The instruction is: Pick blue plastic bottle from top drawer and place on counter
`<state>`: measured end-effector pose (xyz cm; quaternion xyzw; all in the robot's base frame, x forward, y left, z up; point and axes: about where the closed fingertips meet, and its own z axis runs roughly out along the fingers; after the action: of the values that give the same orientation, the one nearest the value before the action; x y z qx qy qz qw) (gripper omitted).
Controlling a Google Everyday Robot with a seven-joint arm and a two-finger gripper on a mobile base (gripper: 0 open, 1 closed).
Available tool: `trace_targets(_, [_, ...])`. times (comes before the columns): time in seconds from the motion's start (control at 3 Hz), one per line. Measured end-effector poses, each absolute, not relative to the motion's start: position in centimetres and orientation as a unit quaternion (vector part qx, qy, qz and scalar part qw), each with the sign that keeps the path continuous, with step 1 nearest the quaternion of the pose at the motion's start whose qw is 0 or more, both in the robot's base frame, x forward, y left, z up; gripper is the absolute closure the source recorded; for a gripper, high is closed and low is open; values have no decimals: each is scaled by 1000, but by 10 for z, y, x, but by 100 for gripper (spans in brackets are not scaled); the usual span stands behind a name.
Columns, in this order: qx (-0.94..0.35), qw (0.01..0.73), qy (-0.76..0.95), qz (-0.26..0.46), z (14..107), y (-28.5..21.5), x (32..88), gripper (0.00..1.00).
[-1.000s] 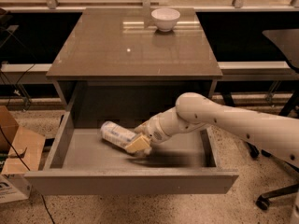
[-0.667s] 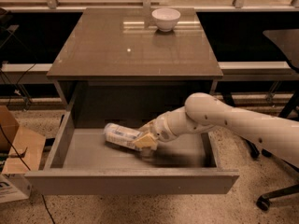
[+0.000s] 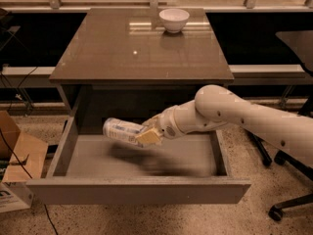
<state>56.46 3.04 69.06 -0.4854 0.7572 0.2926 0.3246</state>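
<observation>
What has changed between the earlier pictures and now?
The gripper, shut on the blue plastic bottle, has lifted it off the floor of the top drawer; the bottle now hangs above its shadow. The drawer stays open, and the white bowl stays at the back of the counter.

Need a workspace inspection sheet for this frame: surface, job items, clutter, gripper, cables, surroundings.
Surface: counter glossy, mostly bare.
Job's things: bottle held sideways above the floor of the open top drawer, shadow beneath it.
Clutter: white bowl near the counter's back edge.
Gripper: gripper inside the drawer, shut on the bottle's right end.
Cables: black cable on the floor, left.
Surroundings: cardboard box left, chair base right.
</observation>
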Motion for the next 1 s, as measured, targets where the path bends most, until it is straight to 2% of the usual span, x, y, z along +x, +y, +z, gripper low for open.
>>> trace_targets(1.0, [-574, 407, 672, 232, 879, -34, 593, 100])
